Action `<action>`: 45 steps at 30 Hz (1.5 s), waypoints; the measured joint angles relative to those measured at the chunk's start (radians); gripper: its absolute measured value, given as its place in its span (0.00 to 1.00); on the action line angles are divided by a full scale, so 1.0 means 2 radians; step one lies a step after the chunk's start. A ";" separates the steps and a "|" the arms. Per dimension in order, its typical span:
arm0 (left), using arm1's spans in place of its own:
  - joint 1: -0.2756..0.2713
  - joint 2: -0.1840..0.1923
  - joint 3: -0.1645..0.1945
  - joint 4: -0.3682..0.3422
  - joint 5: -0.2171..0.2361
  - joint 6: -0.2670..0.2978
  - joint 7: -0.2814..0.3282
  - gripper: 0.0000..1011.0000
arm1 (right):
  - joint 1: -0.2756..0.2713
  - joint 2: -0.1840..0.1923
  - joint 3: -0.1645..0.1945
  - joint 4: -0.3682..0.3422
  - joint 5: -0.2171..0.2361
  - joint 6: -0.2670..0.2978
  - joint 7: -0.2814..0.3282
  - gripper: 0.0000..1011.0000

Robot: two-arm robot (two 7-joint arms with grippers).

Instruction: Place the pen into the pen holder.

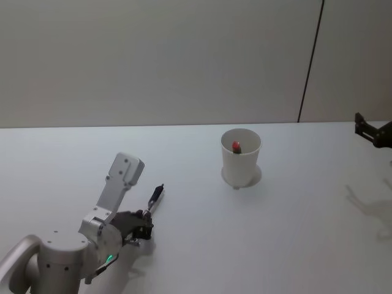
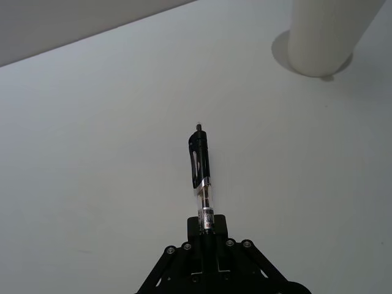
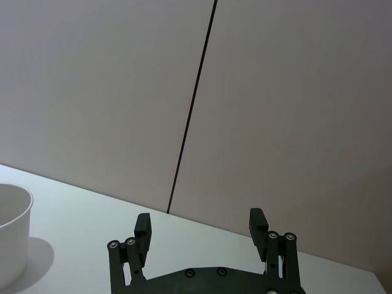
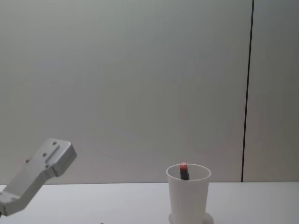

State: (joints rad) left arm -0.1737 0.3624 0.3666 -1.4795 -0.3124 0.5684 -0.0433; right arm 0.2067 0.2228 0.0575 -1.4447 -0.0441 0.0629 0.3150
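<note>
Knocking the white paper cup over is the main danger from here, I judge. It is light, tapers to a narrow base and is shorter than a pen. A pen arriving at a slant could catch the rim and push the cup along the table or topple it. A second pen with a red tip stands inside, its tip towards the cup's near side, and could block or deflect the newcomer. The grip is also a worry. The left tool pinches the black pen only at one end, on the clear part of the barrel. Most of the pen's length sticks out ahead and may pivot or slip during the lift and the turn to upright.

The left tool is closed tightly on that end of the pen, with a finger pressed to each side of the barrel. It sits well apart from the cup, to the cup's left and nearer the robot, low over the table. Whether the pen's free end touches the table I cannot tell. The right tool is idle well to the cup's right, its fingers spread wide and holding nothing.
</note>
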 joint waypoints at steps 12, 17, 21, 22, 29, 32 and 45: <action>0.005 0.006 -0.004 -0.021 0.024 -0.041 0.013 0.14 | 0.000 0.000 0.000 0.000 0.000 0.000 0.000 0.99; 0.006 0.007 -0.005 -0.029 0.038 -0.063 0.015 0.14 | 0.000 0.000 0.000 0.000 0.000 0.000 0.000 0.99; 0.006 0.007 -0.005 -0.035 0.052 -0.083 0.015 0.14 | 0.000 0.000 0.000 0.000 0.000 0.000 0.000 0.99; 0.006 0.008 -0.005 -0.037 0.058 -0.092 0.012 0.14 | 0.000 0.000 0.000 0.000 0.000 0.000 0.000 0.99; 0.003 0.011 -0.005 -0.046 0.083 -0.133 -0.008 0.14 | 0.000 0.000 0.000 0.000 0.000 0.000 0.000 0.99; 0.000 0.013 -0.005 -0.049 0.093 -0.150 -0.020 0.14 | 0.000 0.000 0.000 0.000 0.000 0.000 0.000 0.99; -0.014 0.011 -0.003 -0.058 0.140 -0.205 -0.068 0.14 | 0.000 0.000 0.000 0.000 0.000 0.000 0.000 0.99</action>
State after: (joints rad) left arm -0.2015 0.3853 0.3602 -1.5951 -0.0327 0.1580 -0.1798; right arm 0.2067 0.2228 0.0575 -1.4447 -0.0441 0.0630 0.3150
